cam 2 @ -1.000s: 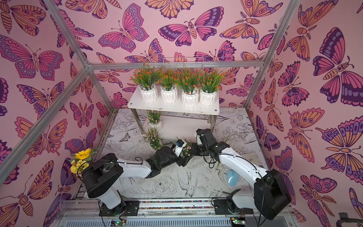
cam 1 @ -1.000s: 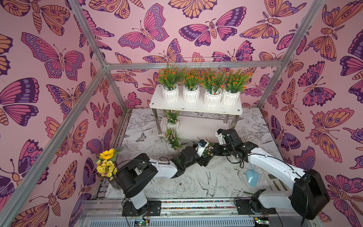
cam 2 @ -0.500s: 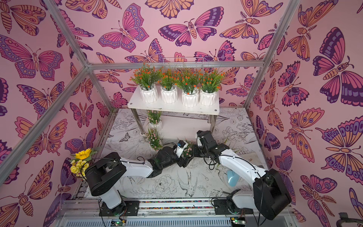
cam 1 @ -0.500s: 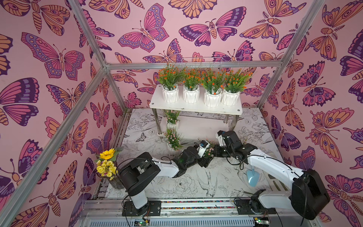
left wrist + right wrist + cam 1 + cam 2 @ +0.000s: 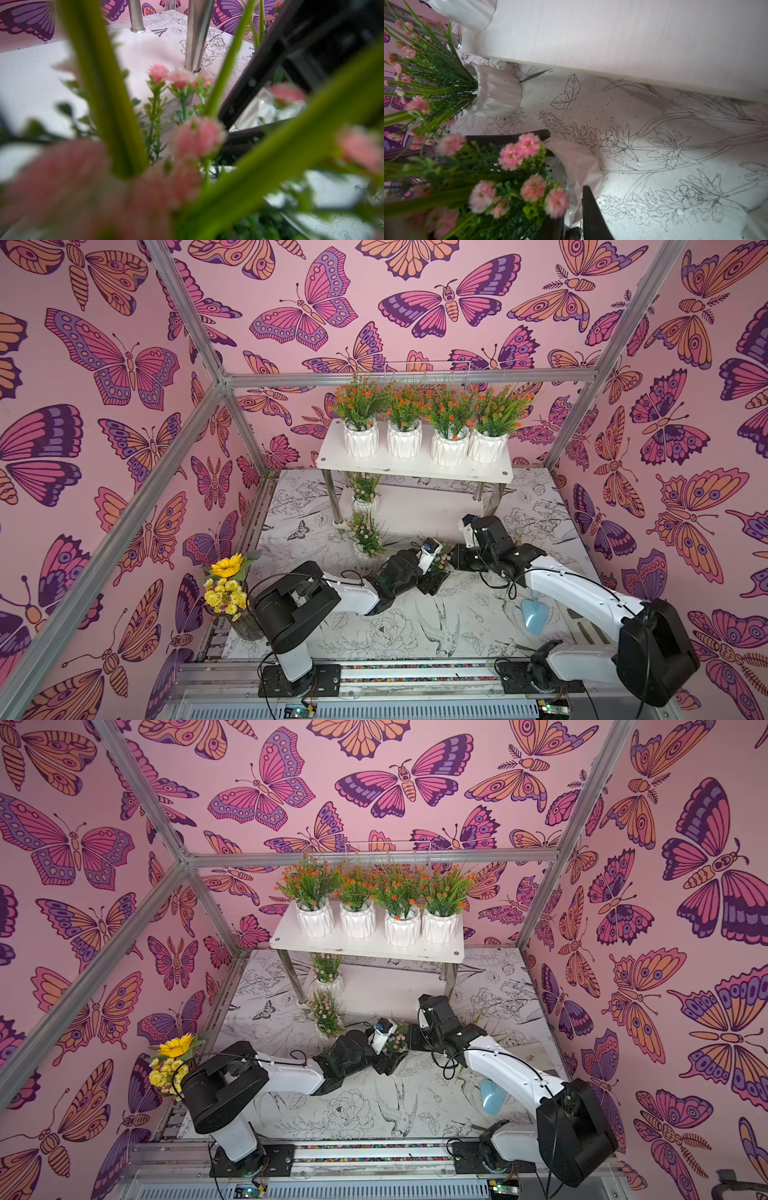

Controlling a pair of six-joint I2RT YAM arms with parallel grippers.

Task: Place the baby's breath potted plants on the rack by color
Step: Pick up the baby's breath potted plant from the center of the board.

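Both arms lie stretched low over the table [image 5: 415, 635], forearms nearly level, and meet just in front of the lower board of the rack [image 5: 415, 470]. The left gripper [image 5: 432, 571] reaches toward the rack's front. Its fingers are set wide on either side of an upright pink-flowered plant [image 5: 441, 562], but I cannot tell whether they press its white pot. The right gripper [image 5: 452, 561] comes at the same plant from the opposite side, its black wrist cocked up behind it. In the right wrist view one of its fingers [image 5: 591, 212] lies against the pot's wall and flowers hide the other, so I cannot tell if it pinches.

Four orange-flowered plants [image 5: 405, 423] stand in a row on the rack's top board. A second pink plant [image 5: 365, 493] stands on the lower board, at the end on the left arm's side. A third pink plant [image 5: 365, 537] stands on the table just in front of that end.

The table is white with black line drawings of flowers and birds. Pink butterfly-printed walls [image 5: 124, 364] and metal frame bars [image 5: 407, 377] stand behind and beside the rack. A sunflower bouquet [image 5: 226, 593] in a glass vase stands well apart from the rack, by the left arm's base. A pale blue object [image 5: 533, 616] lies under the right arm. A small blue mark on the left wrist's white housing is too small to read.
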